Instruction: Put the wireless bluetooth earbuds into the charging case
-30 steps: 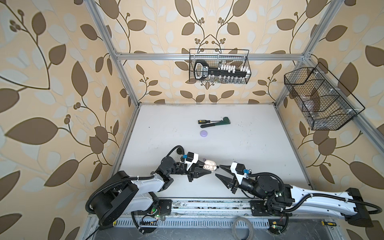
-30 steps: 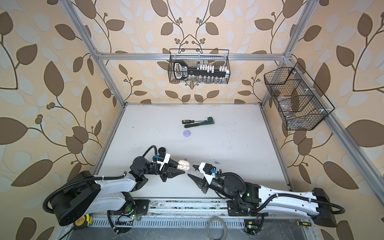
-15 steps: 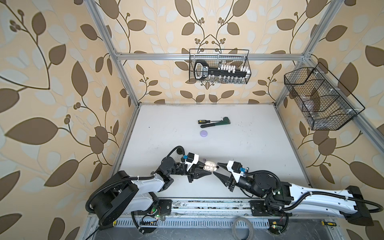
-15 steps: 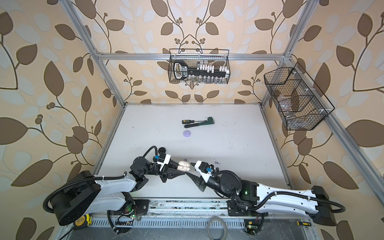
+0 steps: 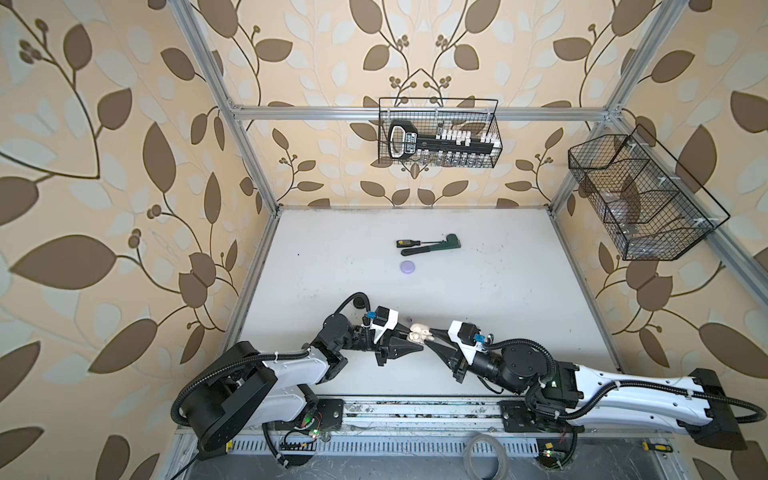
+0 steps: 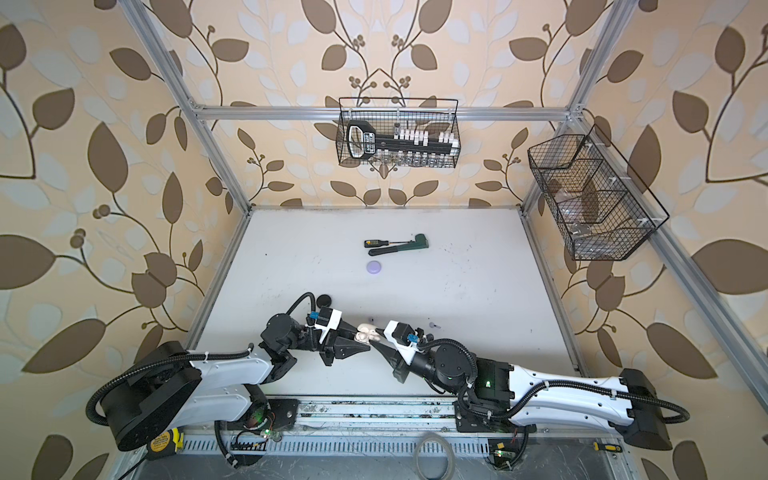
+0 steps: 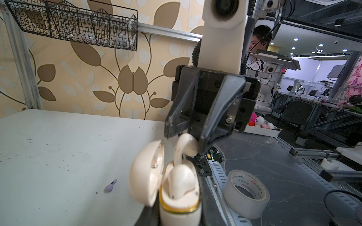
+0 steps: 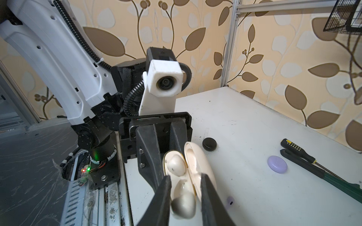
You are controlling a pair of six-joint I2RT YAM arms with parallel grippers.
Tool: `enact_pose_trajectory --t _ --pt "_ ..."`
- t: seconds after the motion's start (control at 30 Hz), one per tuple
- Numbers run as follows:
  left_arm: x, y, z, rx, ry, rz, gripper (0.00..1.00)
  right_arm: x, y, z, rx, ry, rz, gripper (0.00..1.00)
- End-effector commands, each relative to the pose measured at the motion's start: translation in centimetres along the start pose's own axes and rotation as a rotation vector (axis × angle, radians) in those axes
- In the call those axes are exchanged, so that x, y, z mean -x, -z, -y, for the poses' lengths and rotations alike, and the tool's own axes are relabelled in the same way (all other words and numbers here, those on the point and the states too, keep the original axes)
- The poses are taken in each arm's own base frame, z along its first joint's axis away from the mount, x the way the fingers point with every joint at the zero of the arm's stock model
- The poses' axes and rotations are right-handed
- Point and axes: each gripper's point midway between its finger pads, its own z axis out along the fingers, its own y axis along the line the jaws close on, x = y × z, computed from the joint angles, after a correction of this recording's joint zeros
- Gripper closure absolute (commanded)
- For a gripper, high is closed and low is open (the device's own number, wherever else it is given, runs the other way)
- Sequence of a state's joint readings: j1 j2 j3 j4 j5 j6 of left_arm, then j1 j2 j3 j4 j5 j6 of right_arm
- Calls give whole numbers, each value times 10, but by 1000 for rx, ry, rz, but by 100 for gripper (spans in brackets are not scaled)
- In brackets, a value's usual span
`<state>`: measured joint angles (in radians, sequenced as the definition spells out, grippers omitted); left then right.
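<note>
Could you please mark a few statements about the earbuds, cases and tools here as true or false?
1. The left tool holds the white charging case with its lid open. True.
2. Both white earbuds sit fully in it. False: one white earbud is seated; the raised white earbud stands with its head between the right tool's fingers.
3. A lavender earbud lies loose on the table. True.
4. The lavender case is open. False: it lies closed near the screwdriver.
5. The right tool holds the black round case. False: it lies on the table.
</note>
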<state>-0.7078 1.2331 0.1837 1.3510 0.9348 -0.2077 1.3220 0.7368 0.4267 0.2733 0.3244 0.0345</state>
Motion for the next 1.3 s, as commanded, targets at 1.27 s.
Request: enact_pose_trajectory --t 1.27 --pt "19 14 -11 197 -213 53 100 -5 -36 20 -357 -511 -76 59"
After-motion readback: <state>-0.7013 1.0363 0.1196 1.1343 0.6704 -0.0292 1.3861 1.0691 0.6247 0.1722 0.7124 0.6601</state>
